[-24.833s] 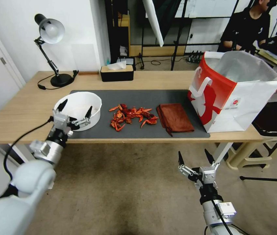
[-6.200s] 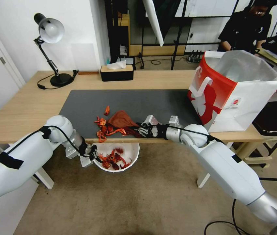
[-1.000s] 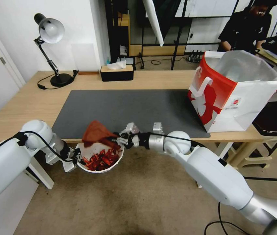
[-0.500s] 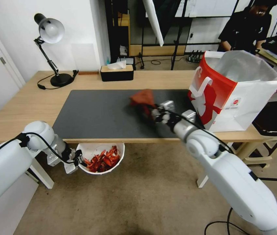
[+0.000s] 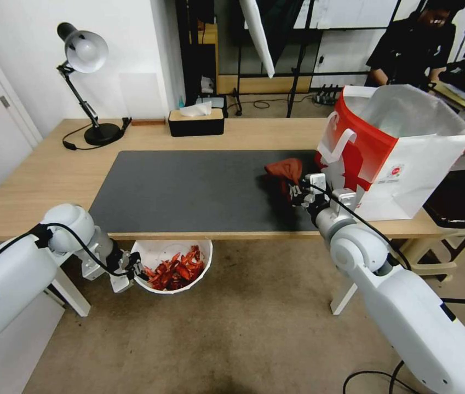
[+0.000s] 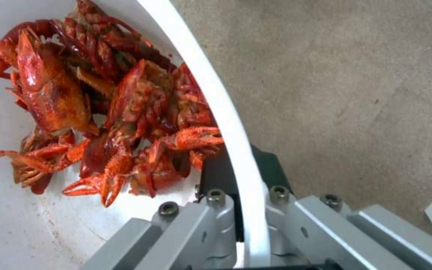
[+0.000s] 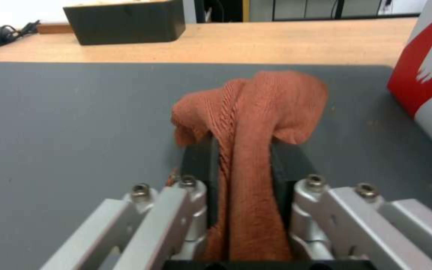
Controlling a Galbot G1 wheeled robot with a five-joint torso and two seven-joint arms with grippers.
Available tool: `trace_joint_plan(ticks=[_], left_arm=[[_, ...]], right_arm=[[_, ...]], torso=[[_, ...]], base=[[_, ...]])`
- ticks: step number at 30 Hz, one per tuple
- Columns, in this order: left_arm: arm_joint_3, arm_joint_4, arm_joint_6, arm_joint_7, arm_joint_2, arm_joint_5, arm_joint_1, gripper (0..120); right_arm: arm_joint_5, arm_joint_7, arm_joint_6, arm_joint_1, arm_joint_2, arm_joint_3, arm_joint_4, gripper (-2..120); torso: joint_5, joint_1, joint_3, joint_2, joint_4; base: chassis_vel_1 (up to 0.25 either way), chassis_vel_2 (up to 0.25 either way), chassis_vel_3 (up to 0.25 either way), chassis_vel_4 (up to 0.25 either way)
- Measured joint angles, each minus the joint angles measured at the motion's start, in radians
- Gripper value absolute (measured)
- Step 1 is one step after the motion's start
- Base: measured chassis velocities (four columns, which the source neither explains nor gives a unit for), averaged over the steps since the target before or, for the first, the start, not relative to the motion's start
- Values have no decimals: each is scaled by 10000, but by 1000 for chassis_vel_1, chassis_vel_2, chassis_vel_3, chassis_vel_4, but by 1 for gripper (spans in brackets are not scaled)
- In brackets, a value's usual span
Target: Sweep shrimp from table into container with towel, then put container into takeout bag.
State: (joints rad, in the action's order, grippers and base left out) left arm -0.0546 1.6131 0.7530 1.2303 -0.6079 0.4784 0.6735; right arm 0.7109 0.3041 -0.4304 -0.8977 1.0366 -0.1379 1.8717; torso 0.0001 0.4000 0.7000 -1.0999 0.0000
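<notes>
The white container (image 5: 204, 250) hangs below the table's (image 5: 35, 180) front edge, holding the red shrimp (image 5: 174, 270). My left gripper (image 5: 133, 270) is shut on its rim; in the left wrist view the rim (image 6: 236, 127) runs between the fingers, with shrimp (image 6: 116, 112) piled inside. Over the right end of the dark mat (image 5: 188, 189), my right gripper (image 5: 293, 192) is opening on the bunched rust-red towel (image 5: 284, 168), also seen between the pads (image 7: 251, 123). The red and white takeout bag (image 5: 402, 158) stands open just right of that gripper.
A black tissue box (image 5: 196, 122) and a desk lamp (image 5: 85, 54) stand at the table's back. The mat (image 7: 76, 112) is bare of shrimp. A beige stool (image 5: 435, 246) sits under the table's right end. Floor lies beneath the container.
My right gripper carried the towel from the table's front edge above the container across the mat to beside the takeout bag. The left gripper still holds the container under the edge.
</notes>
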Motion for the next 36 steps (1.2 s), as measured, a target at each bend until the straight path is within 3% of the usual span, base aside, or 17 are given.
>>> trace_joint_plan(ticks=[2,4,7,10,13,14,20,24,27,29,31,33,35,36], left_arm=[[14,128,-40,30,39,1,57,0],[51,241,-74,47,57,-1,125,0],[57,238,-75,47,66,2,130,0],[76,209,-77,47,101,24,136,0],[92,193,-77,47,108,30,136,0],[104,179,-71,47,119,33,139,0],[120,178,-65,44,119,33,159,0],[140,180,-59,42,118,36,192,0],[158,190,-45,40,68,80,288,0],[160,190,-42,39,57,85,294,0],[165,186,-20,36,-15,120,326,0],[164,185,-19,36,-22,123,331,0],[165,186,0,25,-70,132,352,0],[164,185,2,25,-71,133,353,0]], right_arm=[[12,130,-100,-13,72,34,9,30],[-30,603,-599,6,196,120,153,49],[-48,691,-627,19,229,134,180,54],[-134,984,-657,-17,267,169,314,70],[-154,1070,-669,-45,273,169,379,74],[-185,1121,-662,-108,274,159,478,85],[-280,1130,-568,-197,275,141,578,99],[-487,1081,-328,-358,266,108,717,100],[-1035,946,864,-933,235,35,1108,100],[-1082,916,1016,-1000,231,28,1137,100],[-1745,272,2619,-1757,191,-158,1332,100],[-1800,208,2740,-1831,189,-190,1351,100],[-2220,-421,4011,-2753,164,-618,1503,100],[-2260,-493,4137,-2862,164,-670,1507,100]], torso=[[-1,-1,0,0,1],[-2,0,0,0,0],[-1,0,0,-1,0],[-1,1,0,0,0],[-2,1,0,0,0],[-1,1,-1,-1,1],[-1,1,-1,-1,1],[-2,1,-1,0,1],[-2,1,-1,-1,1],[-2,0,-1,0,0],[0,0,-1,-1,0],[0,1,-1,-1,-2],[-1,0,-1,-1,0],[0,0,-1,-1,0]], base=[[0,0,0,0],[0,0,0,0],[0,0,0,0],[0,0,0,0],[0,0,0,0],[0,0,0,0],[0,0,0,0],[0,0,0,0],[0,0,0,0],[0,0,0,0],[0,0,0,0],[0,0,0,0],[0,0,0,0],[0,0,0,0]])
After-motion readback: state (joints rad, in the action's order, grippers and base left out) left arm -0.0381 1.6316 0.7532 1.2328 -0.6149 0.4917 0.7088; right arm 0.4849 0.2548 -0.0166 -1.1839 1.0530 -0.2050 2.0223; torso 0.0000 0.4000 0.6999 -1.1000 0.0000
